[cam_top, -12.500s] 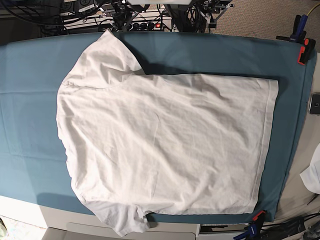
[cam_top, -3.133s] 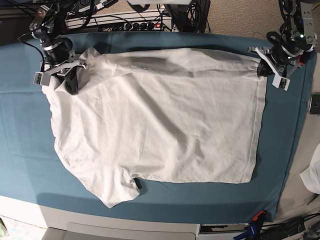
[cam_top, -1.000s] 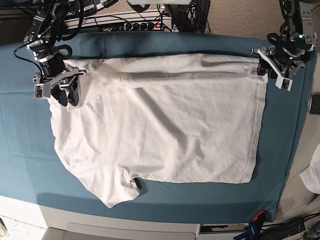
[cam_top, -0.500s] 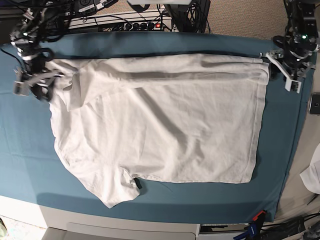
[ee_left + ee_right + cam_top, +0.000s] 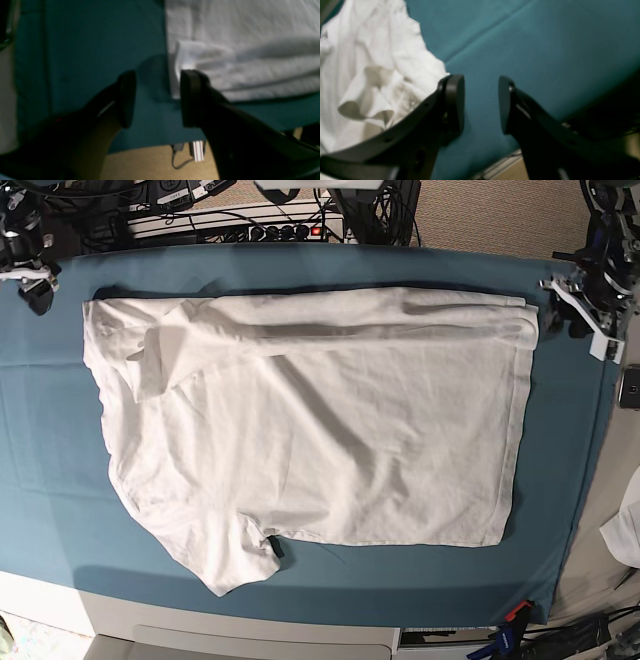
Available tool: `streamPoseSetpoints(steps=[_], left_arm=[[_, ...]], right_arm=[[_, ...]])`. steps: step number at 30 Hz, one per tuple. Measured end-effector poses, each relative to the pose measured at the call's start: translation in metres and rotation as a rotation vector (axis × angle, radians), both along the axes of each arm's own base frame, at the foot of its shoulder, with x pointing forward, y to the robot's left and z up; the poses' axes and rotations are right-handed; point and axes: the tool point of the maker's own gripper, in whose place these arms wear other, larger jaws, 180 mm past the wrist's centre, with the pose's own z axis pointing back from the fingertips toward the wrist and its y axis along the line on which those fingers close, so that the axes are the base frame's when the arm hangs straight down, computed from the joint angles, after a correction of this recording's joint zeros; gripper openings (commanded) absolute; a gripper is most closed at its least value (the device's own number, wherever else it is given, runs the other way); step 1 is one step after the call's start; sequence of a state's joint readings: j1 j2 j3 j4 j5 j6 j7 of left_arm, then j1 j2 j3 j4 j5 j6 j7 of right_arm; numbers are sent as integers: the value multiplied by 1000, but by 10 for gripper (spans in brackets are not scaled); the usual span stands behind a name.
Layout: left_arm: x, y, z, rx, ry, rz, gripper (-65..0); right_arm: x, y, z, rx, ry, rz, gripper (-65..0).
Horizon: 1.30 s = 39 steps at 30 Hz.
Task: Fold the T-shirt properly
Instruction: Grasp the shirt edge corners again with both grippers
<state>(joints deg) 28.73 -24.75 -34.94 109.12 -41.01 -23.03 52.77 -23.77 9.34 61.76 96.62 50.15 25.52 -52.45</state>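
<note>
First fold laid along the far edge, near side still to do.
My large plain white cotton T-shirt [image 5: 310, 420] covers mid-table with its near sleeve unfolded; the wrist views show my left gripper [image 5: 156, 98] and right gripper [image 5: 480, 103] gaping, empty, over the teal table cloth [image 5: 50, 440] at the far corners.

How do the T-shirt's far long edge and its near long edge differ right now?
The T-shirt's far edge is folded over into a doubled band with its sleeve tucked onto the body; the near edge lies single and unfolded. The near sleeve sticks out past its edge. Both lie flat on the teal cloth, released by the open left gripper and right gripper.
</note>
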Motion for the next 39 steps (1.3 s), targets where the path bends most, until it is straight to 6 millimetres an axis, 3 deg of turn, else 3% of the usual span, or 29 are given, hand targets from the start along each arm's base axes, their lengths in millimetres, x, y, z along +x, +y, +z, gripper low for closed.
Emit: streamPoseSetpoints(steps=[4,7,14,22,29,31,34,39], left_arm=[[-1,-4,0,-21,4,-13,-354],[-1,-5,1,-24,2,-12,-354],[-1,-5,1,-24,3,-12,-354],[-1,-4,1,-23,3,-12,-354],[-1,-3,0,-14,6,-12,-354],[-1,-3,0,-14,6,-12,-353],[-1,-3,0,-14,5,-12,-353],[1,-4,1,-5,-11,-30,-353]], right_arm=[[-13,2,-33,137,0,-47,-420],[-16,8,-44,213,-29,-39,-420],[-5,28,-50,277,-60,33,-420],[21,68,-62,338,-94,112,-420],[26,73,-62,338,-113,128,-421],[26,73,-62,338,-113,128,-456],[24,73,-64,338,-97,125,-633],[25,81,-62,304,-102,197,-650]])
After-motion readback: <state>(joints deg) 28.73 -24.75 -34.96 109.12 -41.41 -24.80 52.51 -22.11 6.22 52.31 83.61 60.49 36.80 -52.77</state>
